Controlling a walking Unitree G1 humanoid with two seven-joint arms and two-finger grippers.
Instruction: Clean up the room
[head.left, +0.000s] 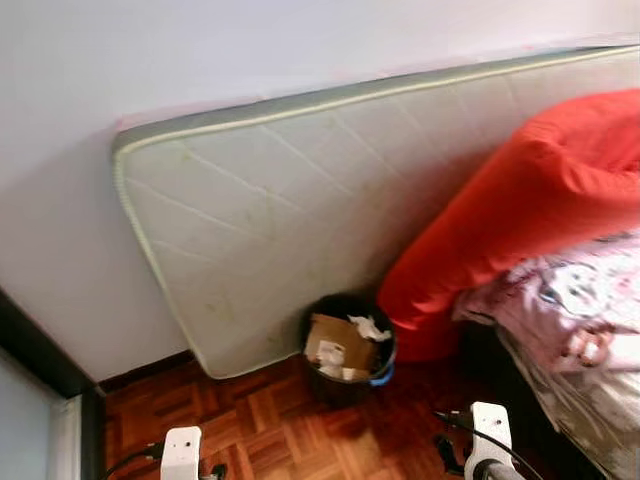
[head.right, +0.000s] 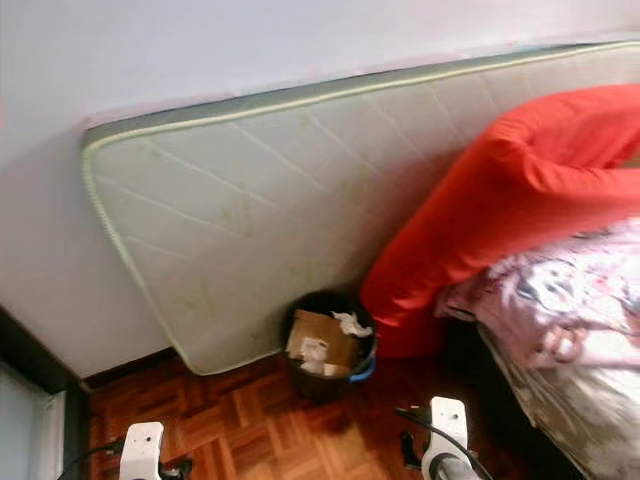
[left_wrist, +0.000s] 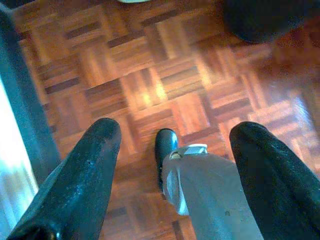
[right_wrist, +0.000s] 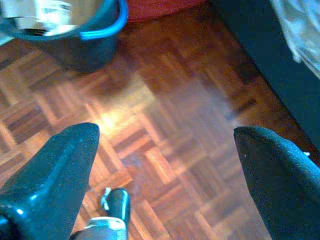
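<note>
Evidently the bin (head.left: 347, 348) is the hub of this corner, so everything else can be placed from it. It is a dark round bin with a blue band, standing on the wood-block floor (head.left: 270, 430) and already holding a piece of cardboard (head.left: 340, 345) and crumpled white paper (head.left: 370, 327), which suggests it is where loose rubbish belongs. Right behind the bin a bare mattress (head.left: 270, 210) stands on its long edge, tilted back against the white wall (head.left: 150, 60), probably stored there out of the way. To the bin's right a big red cushion (head.left: 520, 210) slumps from the bed down to the floor, its lower end just beside the bin, and a pink patterned blanket (head.left: 575, 295) lies on the bed past it. Both arms are low, on the near side of the bin. The left gripper (left_wrist: 172, 150) hangs over bare floor with its fingers spread wide and nothing between them; the right gripper (right_wrist: 165, 150) is likewise parted and empty, nearer the bin. I judge no item is in hand yet.
</note>
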